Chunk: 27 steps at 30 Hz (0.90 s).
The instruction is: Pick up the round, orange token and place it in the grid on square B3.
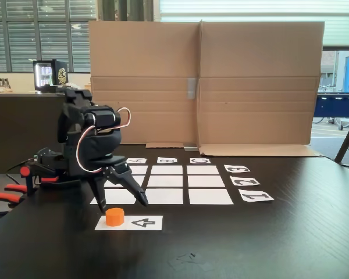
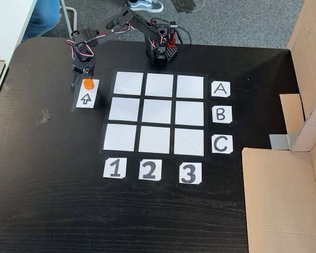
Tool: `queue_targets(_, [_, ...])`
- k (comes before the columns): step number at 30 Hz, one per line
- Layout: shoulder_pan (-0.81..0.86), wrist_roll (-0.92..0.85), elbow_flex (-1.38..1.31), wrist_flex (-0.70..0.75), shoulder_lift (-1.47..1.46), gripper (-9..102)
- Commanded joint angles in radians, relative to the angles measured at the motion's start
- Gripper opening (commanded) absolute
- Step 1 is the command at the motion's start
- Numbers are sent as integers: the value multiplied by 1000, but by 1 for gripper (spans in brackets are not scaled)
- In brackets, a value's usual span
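One orange token (image 2: pixel 87 83); nine white squares in grid (image 2: pixel 158 113); three letter cards; three number cards; one arrow card (image 2: pixel 86 99).

Cardboard screen (image 1: pixel 203 81) behind black table (image 1: pixel 267 244), blinded windows (image 1: pixel 41 35) beyond

The grid (image 2: pixel 158 113) is left uncovered in both fixed views, with nothing standing on its nine white rectangles, so open room is offered above square B3 (image 2: pixel 189 113). The far edge of the tabletop (image 1: pixel 279 244) is walled off by an upright cardboard screen (image 1: pixel 256 81) behind the letter cards. The token (image 1: pixel 114 216) is straddled by the parted fingers (image 1: pixel 141 196) on the arrow card (image 1: pixel 142 222).
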Motion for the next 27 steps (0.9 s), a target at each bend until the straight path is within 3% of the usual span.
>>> queue_targets(1, [-15,11,-37,-11,-2,53])
queue_targets(12, [-25,12,-49,-21,-35,52])
queue_targets(13, [-26,12,-51,-23,-37,47])
queue_targets(15, [-28,9,-52,-26,-40,27])
queue_targets(17, [-28,15,-52,-38,-46,-1])
queue_targets(27, [-5,9,-61,-55,-52,-1])
